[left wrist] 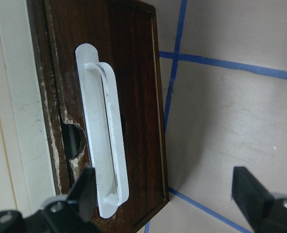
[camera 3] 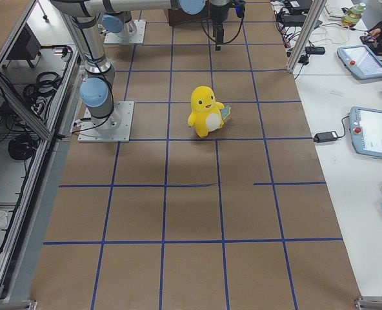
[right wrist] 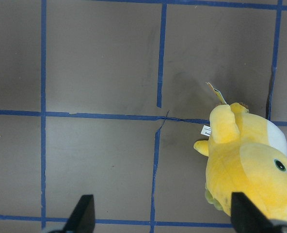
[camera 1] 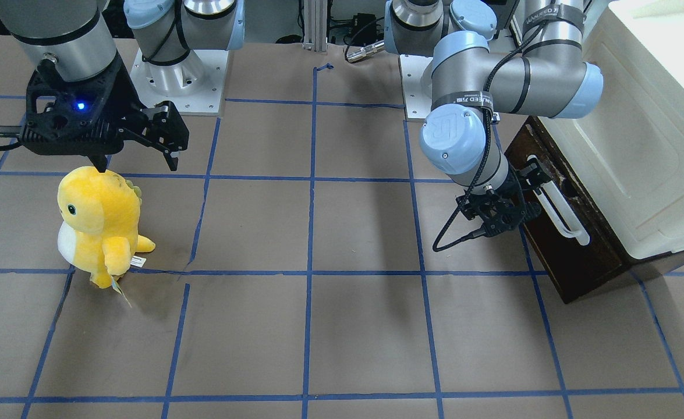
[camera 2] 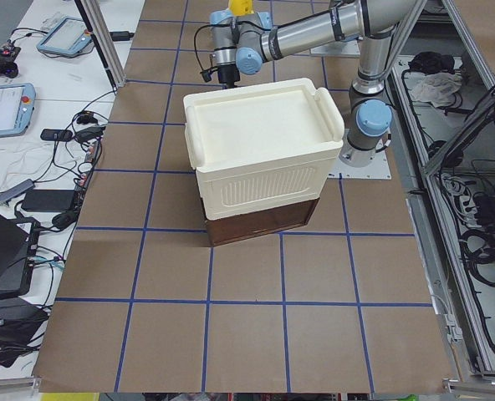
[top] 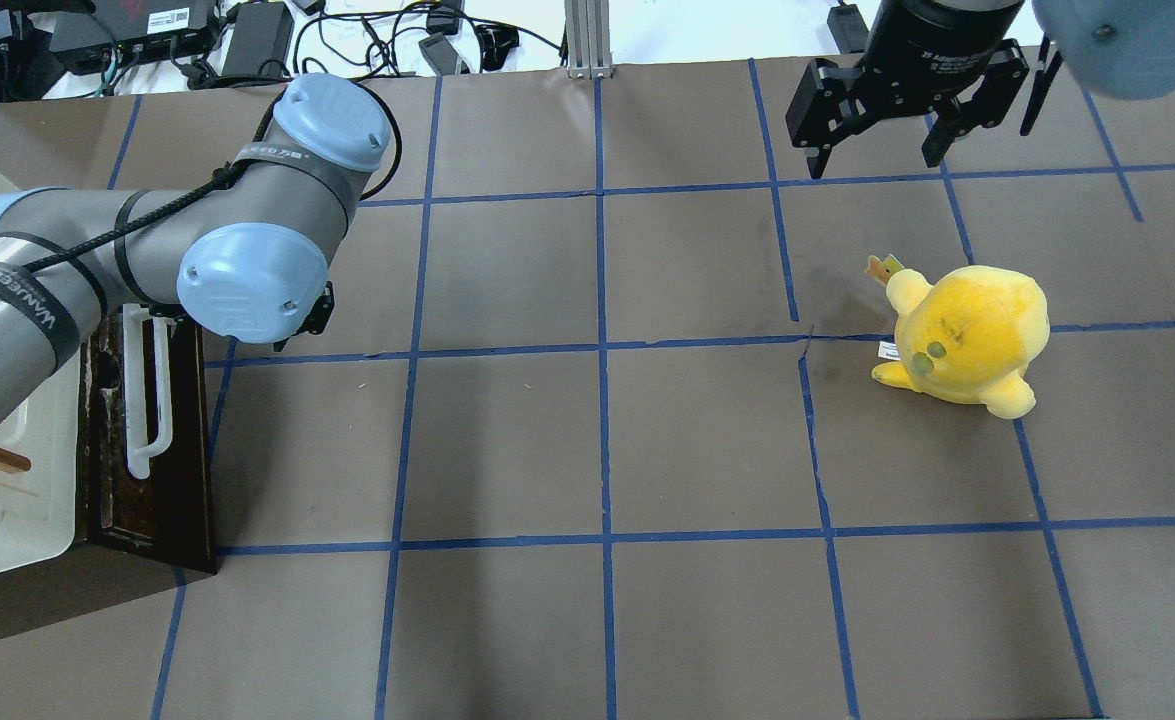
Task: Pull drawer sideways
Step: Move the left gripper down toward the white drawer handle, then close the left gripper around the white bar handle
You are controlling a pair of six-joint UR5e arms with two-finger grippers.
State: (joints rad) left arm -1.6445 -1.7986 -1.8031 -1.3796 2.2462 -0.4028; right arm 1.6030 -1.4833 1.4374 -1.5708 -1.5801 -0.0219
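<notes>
The shallow drawer with the dark brown, worn wooden front [camera 1: 571,256] sits at the bottom of a cream-white plastic cabinet [camera 1: 656,145], at the end of the brown paper-covered table marked with a blue tape grid [camera 1: 365,326] on the robot's left side. In the left wrist view its front lies close against the cabinet body. A long white bar handle [left wrist: 107,136] runs along that front, beside a rounded notch where the wood is chipped. The left arm is bent toward the cabinet, and the black two-finger left gripper [left wrist: 164,182] faces the drawer front with its jaws spread wide. One black finger [left wrist: 83,194] shows just beside the end of the handle, and the other is well out over the table past the drawer's edge. The handle's end seems to lie between the two fingers, but the pictures do not settle whether either finger touches it. Well apart, on the other half of the table, the black right gripper [camera 1: 138,160] hangs above the surface with its jaws also apart and nothing between them. It is near a yellow plush dinosaur toy with a white belly [camera 1: 100,221], which stands upright on a grid line.
</notes>
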